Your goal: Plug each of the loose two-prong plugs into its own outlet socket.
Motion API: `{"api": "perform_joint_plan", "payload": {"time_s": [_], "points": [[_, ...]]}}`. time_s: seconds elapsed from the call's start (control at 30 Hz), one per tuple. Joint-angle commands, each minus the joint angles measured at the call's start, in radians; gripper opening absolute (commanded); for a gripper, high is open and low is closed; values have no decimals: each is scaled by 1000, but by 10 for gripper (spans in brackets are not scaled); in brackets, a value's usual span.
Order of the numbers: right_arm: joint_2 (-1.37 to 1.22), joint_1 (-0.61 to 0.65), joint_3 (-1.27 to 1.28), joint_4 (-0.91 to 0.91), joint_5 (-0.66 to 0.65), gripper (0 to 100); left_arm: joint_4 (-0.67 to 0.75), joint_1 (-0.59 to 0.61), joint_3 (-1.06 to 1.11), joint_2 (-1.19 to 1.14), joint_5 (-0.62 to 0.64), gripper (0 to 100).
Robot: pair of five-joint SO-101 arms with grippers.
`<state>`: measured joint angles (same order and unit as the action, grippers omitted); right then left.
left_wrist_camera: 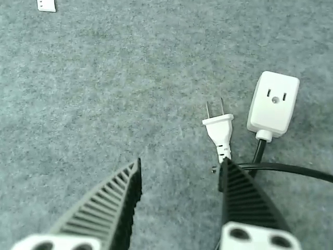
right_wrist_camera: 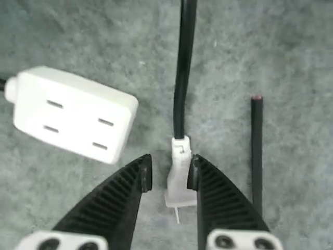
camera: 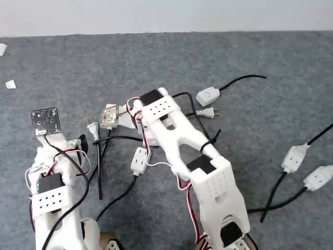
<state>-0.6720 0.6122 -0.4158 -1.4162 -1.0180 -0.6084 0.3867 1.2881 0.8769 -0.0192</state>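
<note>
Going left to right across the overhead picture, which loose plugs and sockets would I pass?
white plug → socket block → single socket → cabled socket → edge socket

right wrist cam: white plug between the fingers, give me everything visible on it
The white plug is a small, flat, plastic-looking moulded body, unplugged, with a thin prong tip showing at its near end. A black cord leaves its far end, running straight away. It sits between the open fingers of the right gripper, close on both sides; contact is unclear. A white outlet block lies beside it, apart, on grey carpet.
</note>
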Motion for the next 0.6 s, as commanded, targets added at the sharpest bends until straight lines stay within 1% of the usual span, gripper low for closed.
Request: {"api": "perform_joint_plan", "payload": {"time_s": [0.0,0.13,0.33,0.37,0.47,0.57], "points": [[-1,15,-29,8,21,119,34,-3,-10,18,-11,227],[-53,8,-32,73,21,119,34,-3,-10,18,-11,227],[-73,-15,-34,84,18,110,32,-3,-10,18,-11,227],[-73,-21,-35,84,18,94,32,-3,-10,18,-11,227],[-71,-25,-35,82,18,2,32,-3,-8,18,-11,227],[-71,-33,-35,76,18,27,32,-3,-8,18,-11,227]]}}
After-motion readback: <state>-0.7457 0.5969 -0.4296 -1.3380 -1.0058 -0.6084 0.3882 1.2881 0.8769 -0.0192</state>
